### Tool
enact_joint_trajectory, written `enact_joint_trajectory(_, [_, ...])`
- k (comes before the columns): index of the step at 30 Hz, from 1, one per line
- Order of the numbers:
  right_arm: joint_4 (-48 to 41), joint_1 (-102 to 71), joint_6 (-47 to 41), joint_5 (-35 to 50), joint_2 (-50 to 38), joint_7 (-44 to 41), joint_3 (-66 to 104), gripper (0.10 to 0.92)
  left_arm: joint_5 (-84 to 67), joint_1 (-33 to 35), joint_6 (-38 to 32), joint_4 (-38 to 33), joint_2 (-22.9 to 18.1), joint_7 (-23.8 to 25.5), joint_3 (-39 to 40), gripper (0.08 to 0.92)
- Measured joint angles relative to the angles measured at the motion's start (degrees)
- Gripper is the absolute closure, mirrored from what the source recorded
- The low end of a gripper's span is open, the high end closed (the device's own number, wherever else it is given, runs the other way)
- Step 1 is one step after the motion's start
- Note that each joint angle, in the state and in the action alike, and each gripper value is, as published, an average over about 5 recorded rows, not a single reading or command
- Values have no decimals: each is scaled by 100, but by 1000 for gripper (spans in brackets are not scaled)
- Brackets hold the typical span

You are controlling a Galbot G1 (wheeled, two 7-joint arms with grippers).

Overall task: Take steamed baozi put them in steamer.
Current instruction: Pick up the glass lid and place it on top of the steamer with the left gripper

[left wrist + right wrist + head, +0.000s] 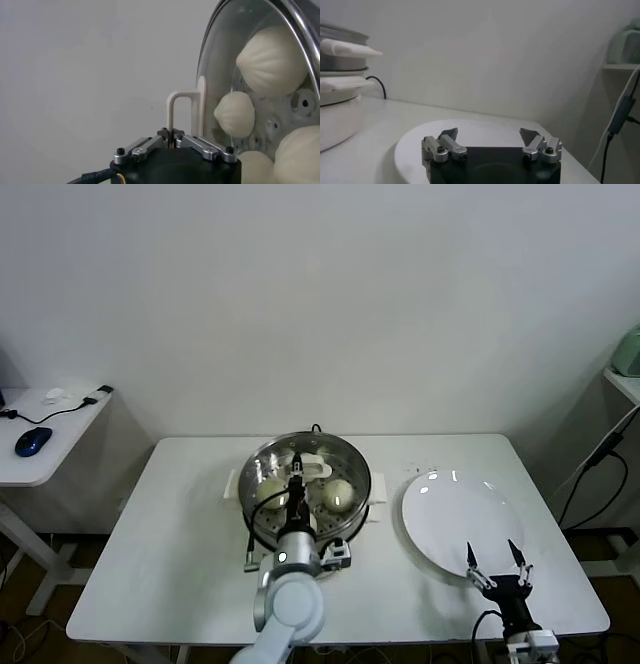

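Baozi point(270, 56) sit inside steamer point(262, 461); left tool point(173, 138) clamps lid handle point(181, 112); right tool point(497, 565) spread wide; no readable writing.

Even, soft indoor light – faint shadows, glints on the plate point(455, 509); wrist views blur close up.

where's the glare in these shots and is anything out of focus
Head view: bright glints on the plate near its far rim, shine on the steamer rim. Left wrist view: reflections streak the glass lid, the baozi behind it look soft. Right wrist view: the fingers are fairly sharp, the shelf beyond blurs.
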Motion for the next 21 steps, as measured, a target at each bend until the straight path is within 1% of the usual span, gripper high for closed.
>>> enact_joint_trajectory(3, [5,-14,12,-3,-6,-2,1,203,-41,4,1,-25,19,8,3,846])
enact_joint_trajectory(4, [8,-18,13,-4,-9,-4,1,203,-60,7,3,-39,28,13,6,828])
enact_joint_trajectory(21, [64,-16,-49,-31,-26,-59,-23,203,-365,183,-41,-587,223,121,52,343])
